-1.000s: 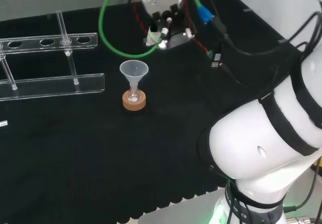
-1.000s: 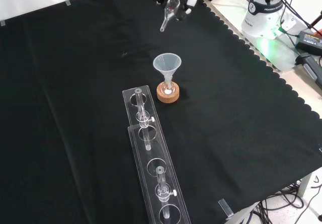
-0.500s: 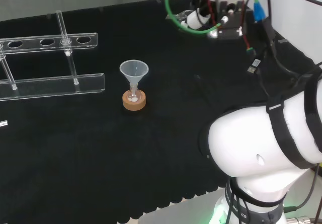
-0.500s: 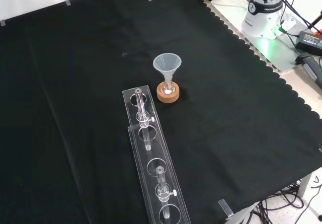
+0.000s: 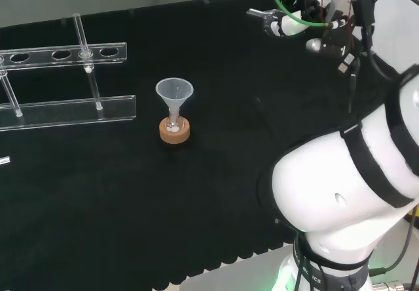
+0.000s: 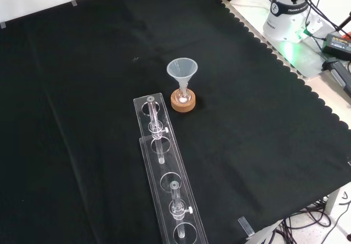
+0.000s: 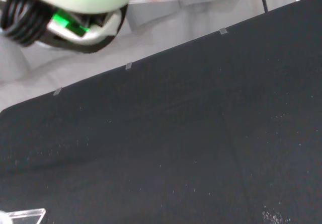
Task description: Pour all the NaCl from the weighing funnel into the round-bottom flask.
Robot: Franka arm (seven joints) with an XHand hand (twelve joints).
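Near the middle of the black cloth [image 6: 82, 90], a small round flask [image 5: 174, 125] sits upright in a cork ring [image 5: 175, 133], w/ a clear plastic funnel [image 5: 174, 93] in its neck, wide mouth up, stem straight down. White grains show in the flask's bottom [image 6: 182, 96].

Up by the cloth's far edge in the head view, the hand [image 5: 296, 24] is high above the cloth, at the arm's end, w/ a green cable looping by it. A clear glass piece, prob. the weighing funnel [image 5: 263, 15], sticks out from it, long axis about level, tip toward the view's left. Can't tell how the fingers sit on it, nor if anything's inside.

Along the cloth's left side in the head view lies a clear tube rack [image 5: 65, 82], a few tubes standing in it, close beside the flask.
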